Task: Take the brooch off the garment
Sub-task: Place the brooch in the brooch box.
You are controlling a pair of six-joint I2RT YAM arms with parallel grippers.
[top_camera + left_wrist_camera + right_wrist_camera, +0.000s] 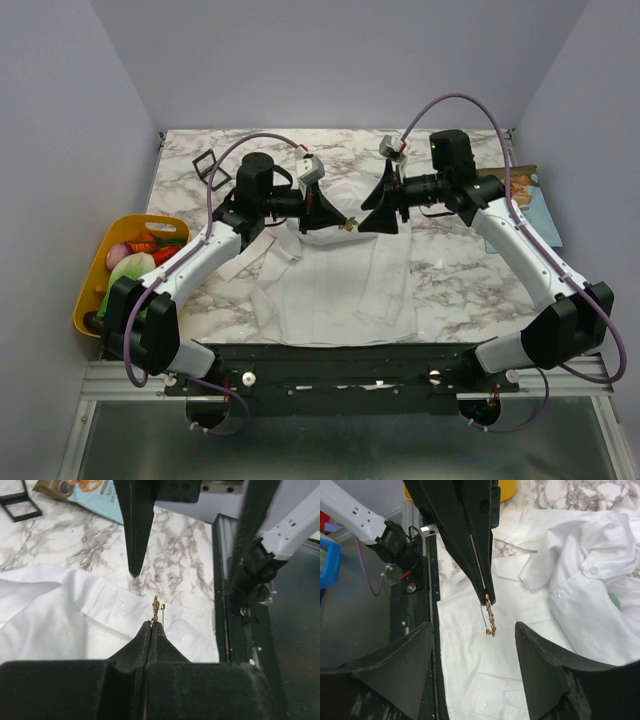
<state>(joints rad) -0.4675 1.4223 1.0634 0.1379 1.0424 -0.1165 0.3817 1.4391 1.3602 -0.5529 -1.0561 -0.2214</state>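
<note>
plain pale lilac walls close in a white marble table point(450, 270) with grey veins. at its left edge sits a yellow basket point(95, 285) of toy vegetables, a black square frame point(212, 168) lies far back on the left, and a blue packet point(530, 195) lies at the right edge. all are well apart from the shirt point(330, 290), which is spread rumpled at the near middle of the table.

the left gripper point(151, 625) is clenched on the brooch point(156, 607), pinching it at the very fingertips, above the shirt's collar end. the right gripper point(474, 630) is released, its fingers point(395, 665) spread wide to either side of the brooch without touching it. the two grippers meet nose to nose, so each blocks part of the other's sight of the fabric.

the overhead view shows the brooch only as a speck between the black fingers. the left wrist view shows it edge-on with its thin pin beside it. the right wrist view shows it hanging from the shut tips over the shirt front, and also a small green patch among the folds at the right, too small to identify.
</note>
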